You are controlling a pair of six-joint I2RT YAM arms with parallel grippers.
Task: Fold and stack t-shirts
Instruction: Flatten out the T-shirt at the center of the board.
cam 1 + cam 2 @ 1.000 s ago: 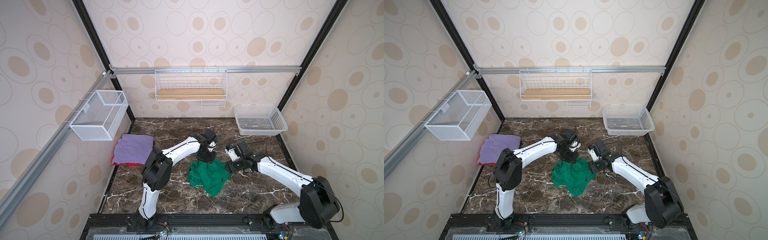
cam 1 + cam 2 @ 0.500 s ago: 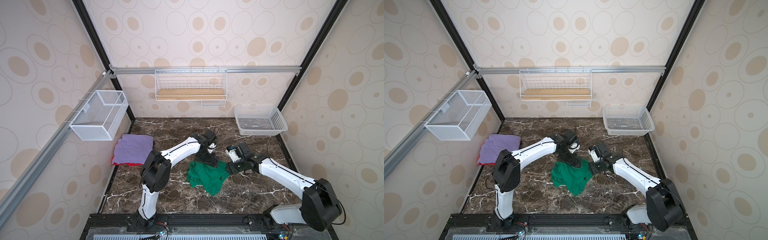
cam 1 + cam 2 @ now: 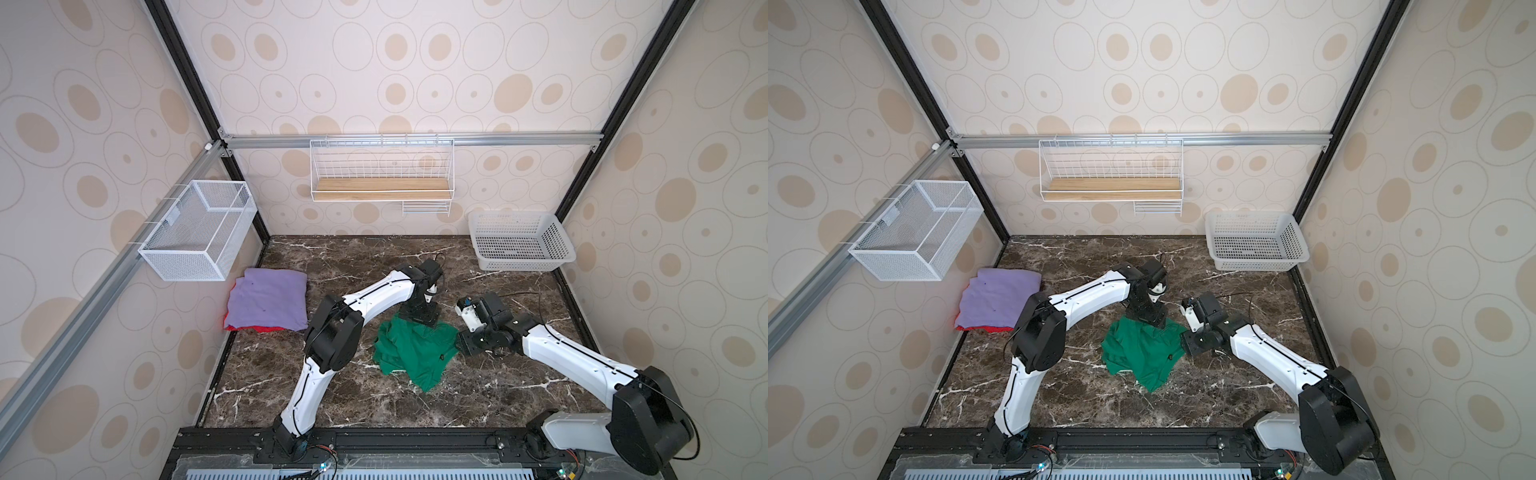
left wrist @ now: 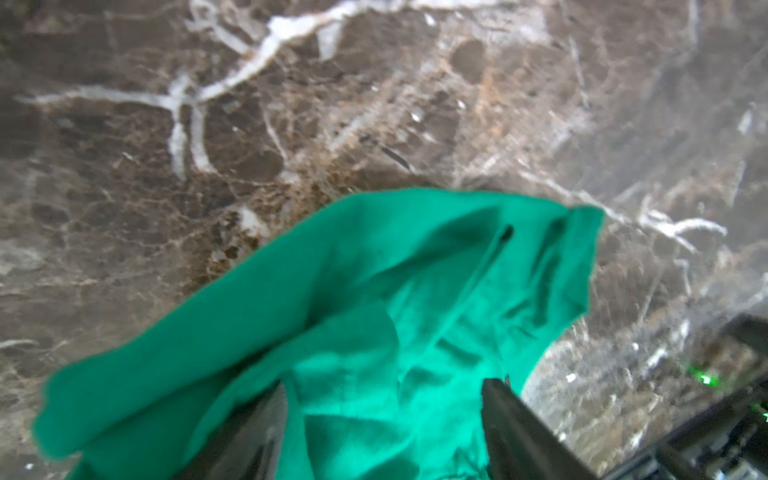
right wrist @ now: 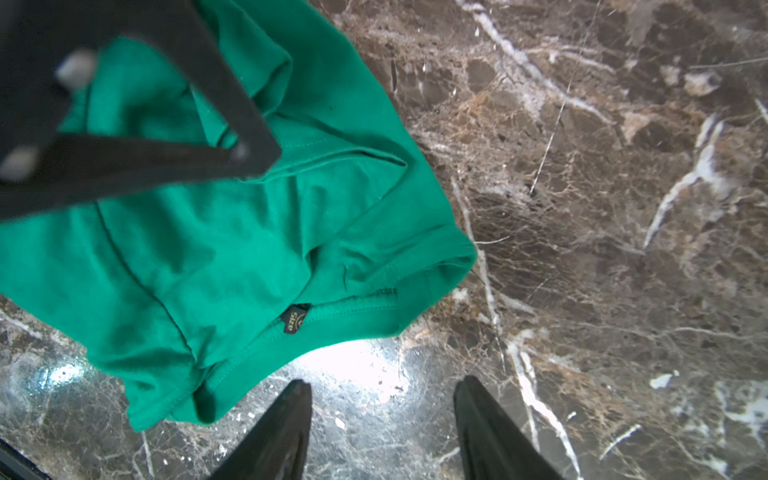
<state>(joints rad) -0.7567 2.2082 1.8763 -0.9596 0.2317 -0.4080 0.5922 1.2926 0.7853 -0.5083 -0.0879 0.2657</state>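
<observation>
The green t-shirt (image 3: 415,351) (image 3: 1142,353) lies crumpled in the middle of the marble table. My left gripper (image 3: 419,318) (image 4: 386,384) hangs over the shirt's far edge, its fingers (image 4: 511,415) apart with green cloth (image 4: 374,291) lying loose below them. My right gripper (image 3: 464,347) (image 5: 383,380) is open over bare marble, just off the shirt's right edge near the collar label (image 5: 294,318). A folded purple t-shirt (image 3: 268,299) lies on a red one (image 3: 266,329) at the table's left edge.
A white plastic basket (image 3: 519,243) stands in the back right corner. A white mesh basket (image 3: 195,232) hangs on the left wall and a wire shelf (image 3: 380,189) on the back wall. Bare marble (image 3: 498,386) lies in front of the shirt.
My left gripper has gone from shut to open and let go of the green shirt's far edge, which has dropped onto the heap. The right arm has barely moved.
</observation>
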